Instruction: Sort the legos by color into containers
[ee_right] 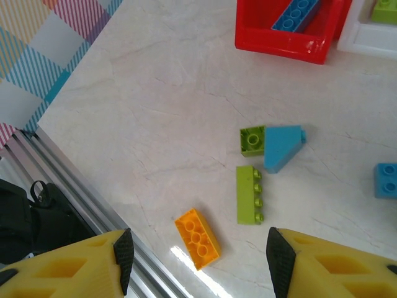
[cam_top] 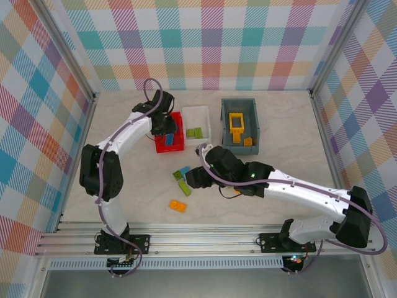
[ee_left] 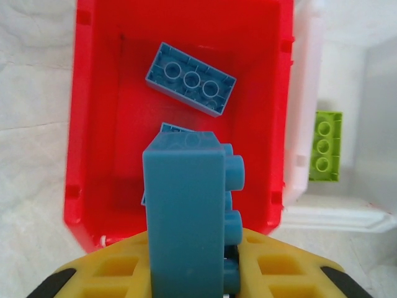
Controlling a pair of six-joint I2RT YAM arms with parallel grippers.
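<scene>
Over the red bin (ee_left: 80, 124), left claw (ee_left: 192, 276) grips a blue brick (ee_left: 185, 211) on end, directly above the blue bricks (ee_left: 191, 79) inside, so a plain release should do; right claw (ee_right: 200, 257) hangs open over the bricks on the table (ee_right: 155, 112).

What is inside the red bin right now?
One flat blue brick lies in the red bin; a second blue piece shows partly, covered by the held blue brick in the left tool.
</scene>
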